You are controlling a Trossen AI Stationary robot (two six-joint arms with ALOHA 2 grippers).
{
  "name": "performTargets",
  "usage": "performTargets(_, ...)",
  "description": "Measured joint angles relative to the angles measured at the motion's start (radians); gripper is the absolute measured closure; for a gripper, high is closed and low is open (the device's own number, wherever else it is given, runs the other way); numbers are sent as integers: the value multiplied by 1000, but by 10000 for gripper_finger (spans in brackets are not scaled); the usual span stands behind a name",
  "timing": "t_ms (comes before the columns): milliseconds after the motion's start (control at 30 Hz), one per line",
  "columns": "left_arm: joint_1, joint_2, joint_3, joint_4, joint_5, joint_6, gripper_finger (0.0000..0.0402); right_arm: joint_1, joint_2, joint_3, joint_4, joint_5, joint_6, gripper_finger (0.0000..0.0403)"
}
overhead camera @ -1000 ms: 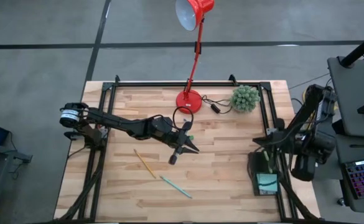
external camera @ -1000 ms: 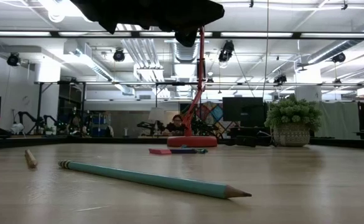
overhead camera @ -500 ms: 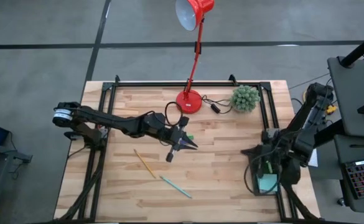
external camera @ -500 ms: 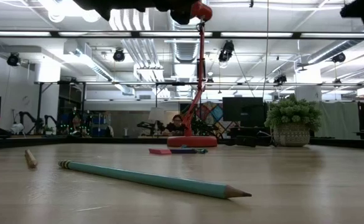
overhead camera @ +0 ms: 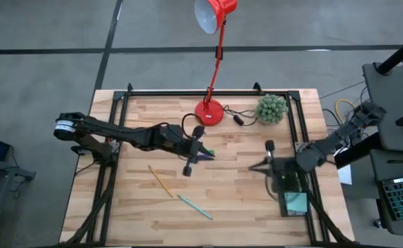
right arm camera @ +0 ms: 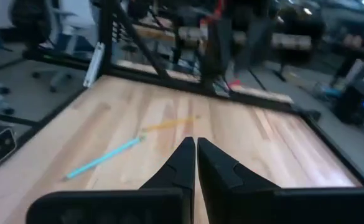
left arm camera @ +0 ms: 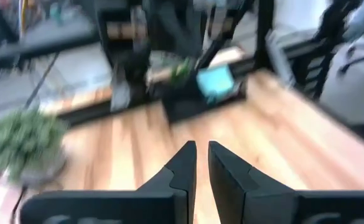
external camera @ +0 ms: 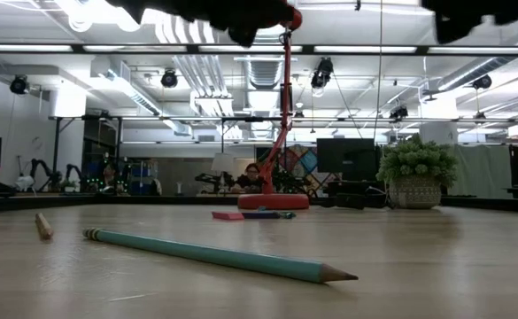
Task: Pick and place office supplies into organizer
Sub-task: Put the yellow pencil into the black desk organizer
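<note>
Hovering with fingers pressed together, the right gripper (right arm camera: 191,144) faces the thin teal pen (right arm camera: 104,158), probably its next pick. The left gripper (left arm camera: 201,146), almost closed on nothing visible, waits mid-table.

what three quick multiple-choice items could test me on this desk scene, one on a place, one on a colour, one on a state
1. Where does the organizer sit on the table in the high view?
A. by the lamp base
B. at the right edge, near the front
C. in the middle

2. What colour is the lamp?
A. red
B. blue
C. white

3. How are the fingers of the right gripper?
A. wide open
B. closed on the pen
C. shut, holding nothing

Answers:
1 B, the dark tray lies against the right rail, with a teal pad inside.
2 A, shade, stem and base are all red.
3 C, the right wrist view shows the fingers pressed together, while the pen lies on the wood.
</note>
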Motion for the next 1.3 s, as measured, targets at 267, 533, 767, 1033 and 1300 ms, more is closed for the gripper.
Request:
performTargets(267,1,-10,0,-160,-116,-11,375,-417,-5,-3,196,-514,-106,394)
performTargets(533,1,-11,0,-192,-117,-7,375,-523,23,3,180,-535,-97,394)
performTargets(767,-2,-12,12,-315,-115,16,365,-524,25,15,184,-535,-199,394)
performTargets(1033,-54,-5,35,-658,-37,-132,291,-524,25,33,185,-535,-282,394)
performTargets(1300,-140,-9,33,-948,-37,-351,279,-524,25,45,178,-534,-285,394)
